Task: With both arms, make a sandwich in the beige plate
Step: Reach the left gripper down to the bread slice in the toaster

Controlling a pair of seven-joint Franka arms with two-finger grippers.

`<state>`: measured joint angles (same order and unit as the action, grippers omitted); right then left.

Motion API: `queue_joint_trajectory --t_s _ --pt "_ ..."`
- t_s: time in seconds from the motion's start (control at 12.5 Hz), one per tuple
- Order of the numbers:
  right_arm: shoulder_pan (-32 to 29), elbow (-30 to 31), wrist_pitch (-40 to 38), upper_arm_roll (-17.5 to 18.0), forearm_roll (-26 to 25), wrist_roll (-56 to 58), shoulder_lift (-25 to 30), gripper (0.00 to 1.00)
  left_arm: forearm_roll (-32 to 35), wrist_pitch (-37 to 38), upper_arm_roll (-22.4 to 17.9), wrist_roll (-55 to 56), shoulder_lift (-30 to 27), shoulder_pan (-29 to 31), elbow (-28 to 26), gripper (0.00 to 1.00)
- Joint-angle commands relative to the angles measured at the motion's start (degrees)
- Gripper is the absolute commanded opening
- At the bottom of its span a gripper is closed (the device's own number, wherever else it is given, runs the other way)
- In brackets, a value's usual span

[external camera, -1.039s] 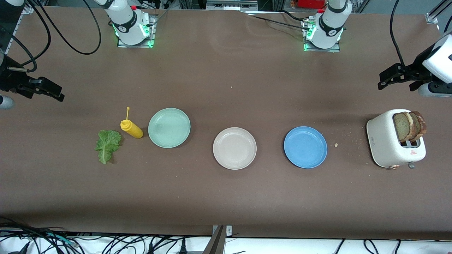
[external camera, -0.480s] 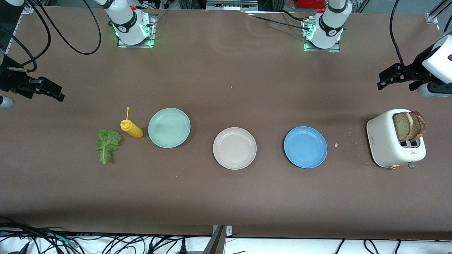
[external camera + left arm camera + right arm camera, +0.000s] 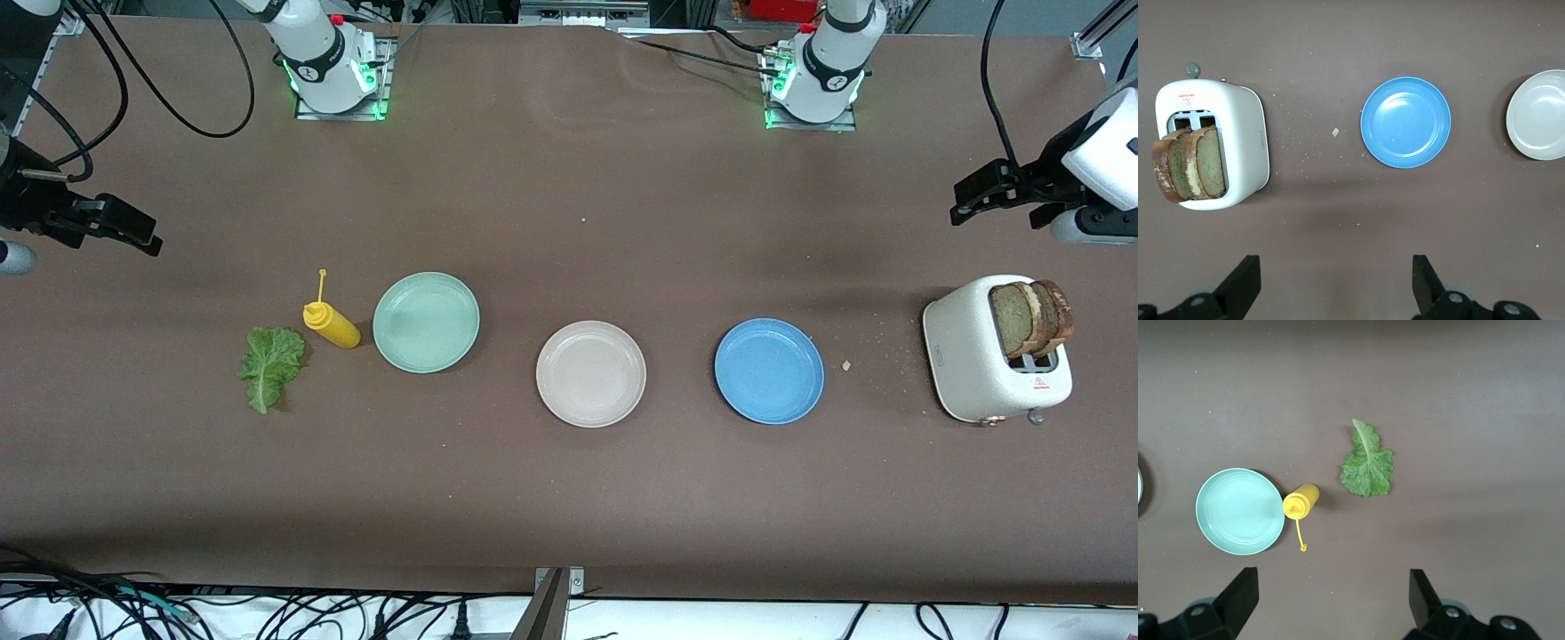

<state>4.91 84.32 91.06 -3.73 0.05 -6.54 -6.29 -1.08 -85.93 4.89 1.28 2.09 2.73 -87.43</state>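
Sandwich assembly not yet begun: the beige plate sits bare between the mint-green plate and blue plate.

We see both bread slices in the toaster and the lettuce leaf on the table. The left gripper and right gripper hang spread wide, empty, over bare table at their ends.

A plain brown table is recorded. Beside the beige plate a blue plate and a mint-green plate are noted. A white toaster with brown, dark-crusted bread slices, a yellow squeeze bottle and a green lettuce leaf are logged.
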Motion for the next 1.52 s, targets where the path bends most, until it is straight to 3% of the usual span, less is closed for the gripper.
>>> queue_joint_trajectory --t_s 0.0,0.64,0.88,1.12,1.44 --pt "0.3 0.1 0.3 -0.1 0.6 0.0 0.1 1.00 -0.9 0.7 0.2 -0.5 -0.2 0.4 0.2 1.00" --pt "0.3 0.1 0.3 -0.2 0.6 0.0 0.1 1.00 -0.7 0.7 -0.2 -0.7 1.9 0.9 0.0 1.00" --pt "0.3 0.1 0.3 -0.1 0.6 0.0 0.1 1.00 2.1 0.2 -0.4 -1.5 5.7 5.6 0.6 1.00" --pt "0.3 0.1 0.3 -0.1 0.6 0.1 0.0 1.00 7.0 -4.7 -0.4 -1.5 9.3 6.4 0.3 1.00" --pt "0.3 0.1 0.3 -0.1 0.6 0.0 0.0 1.00 7.6 -11.8 -0.4 -5.8 14.9 11.0 -1.2 1.00"
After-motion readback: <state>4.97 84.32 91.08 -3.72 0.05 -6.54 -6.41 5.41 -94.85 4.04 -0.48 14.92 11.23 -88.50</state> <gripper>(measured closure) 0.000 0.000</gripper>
